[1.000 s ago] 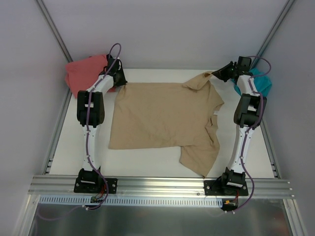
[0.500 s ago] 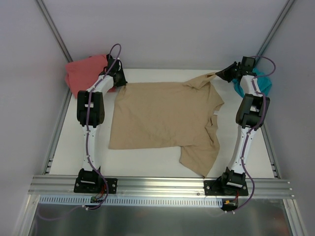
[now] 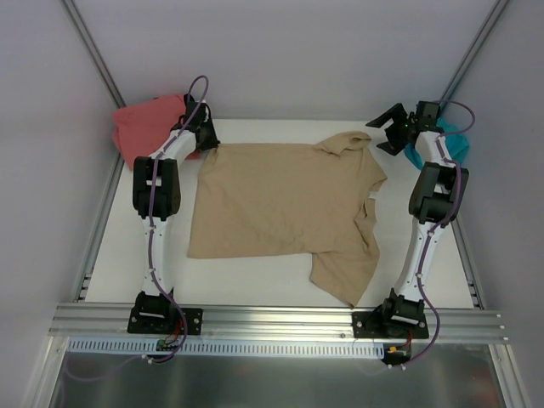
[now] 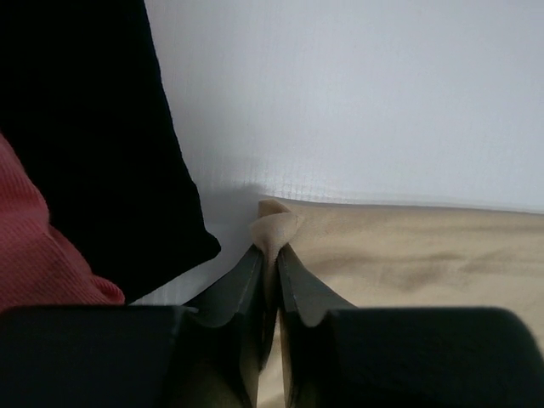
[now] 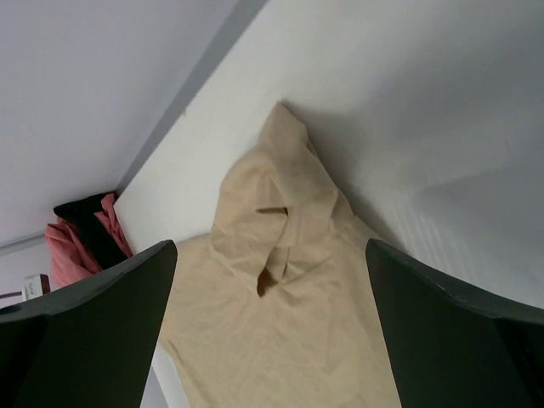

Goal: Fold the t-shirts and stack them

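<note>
The tan t-shirt (image 3: 280, 200) lies spread on the white table (image 3: 255, 289), its near right part folded and bunched. My left gripper (image 3: 211, 144) is at its far left corner; in the left wrist view the jaws (image 4: 270, 255) are shut on a pinch of tan cloth (image 4: 276, 223). My right gripper (image 3: 384, 134) hovers wide open just beyond the rumpled far right sleeve (image 5: 272, 195), with nothing between its fingers (image 5: 102, 314). The coral-pink t-shirt (image 3: 144, 123) sits at the far left corner with a black t-shirt (image 4: 85, 127) beside it. The teal t-shirt (image 3: 455, 144) is at the far right.
White walls and metal frame posts (image 3: 93, 64) close in the back and sides. An aluminium rail (image 3: 272, 319) carrying both arm bases runs along the near edge.
My right gripper has opened and let go of the tan sleeve corner, which dropped onto the table; the gripper drew back slightly right. The left gripper keeps its hold in place.
</note>
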`<state>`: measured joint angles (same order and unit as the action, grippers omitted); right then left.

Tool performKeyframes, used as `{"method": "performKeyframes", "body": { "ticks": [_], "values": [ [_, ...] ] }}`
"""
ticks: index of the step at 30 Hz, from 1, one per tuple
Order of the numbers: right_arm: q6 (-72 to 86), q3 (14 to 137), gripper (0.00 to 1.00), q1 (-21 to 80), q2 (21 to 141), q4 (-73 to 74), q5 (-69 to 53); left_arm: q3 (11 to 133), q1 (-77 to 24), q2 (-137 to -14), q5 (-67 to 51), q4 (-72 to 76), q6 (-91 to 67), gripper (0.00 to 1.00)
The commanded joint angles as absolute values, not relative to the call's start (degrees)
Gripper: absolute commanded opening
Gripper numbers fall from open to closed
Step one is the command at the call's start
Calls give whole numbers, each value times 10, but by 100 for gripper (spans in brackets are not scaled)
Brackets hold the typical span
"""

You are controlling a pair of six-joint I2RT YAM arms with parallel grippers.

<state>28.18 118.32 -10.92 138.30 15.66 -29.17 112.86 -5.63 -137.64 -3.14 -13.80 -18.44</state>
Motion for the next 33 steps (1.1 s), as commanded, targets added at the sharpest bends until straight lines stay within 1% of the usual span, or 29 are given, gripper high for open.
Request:
{"method": "performKeyframes", "body": {
  "ticks": [1, 2, 3, 4, 5, 8, 13, 18, 24, 33],
  "values": [
    [244, 1132, 99, -99, 1299, 179, -299, 1125, -55, -1328, -46, -126, -192, 13],
    [240, 1122, 100, -97, 1285, 183, -302, 1125, -55, -1324, -45, -126, -193, 22],
    [233, 1115, 99, -93, 1278, 188, -302, 1124, -55, -1320, -45, -127, -193, 39],
    [231, 1105, 100, -87, 1271, 192, -303, 1124, -55, -1317, -43, -128, -195, 94],
    [230, 1088, 99, -84, 1254, 194, -300, 1125, -56, -1309, -32, -137, -199, 99],
    [222, 1064, 99, -69, 1224, 201, -288, 1109, -58, -1275, -6, -134, -204, 99],
    [225, 1035, 100, -43, 1216, 211, -285, 1071, -59, -1214, -4, -105, -193, 99],
    [225, 977, 100, -26, 1224, 204, -268, 1074, -60, -1164, 10, -113, -172, 99],
    [216, 937, 99, -24, 1239, 214, -239, 1099, -60, -1122, 2, -122, -163, 99],
    [175, 964, 99, -36, 1257, 250, -180, 1101, -59, -1082, 1, -132, -143, 99]
  ]
}}
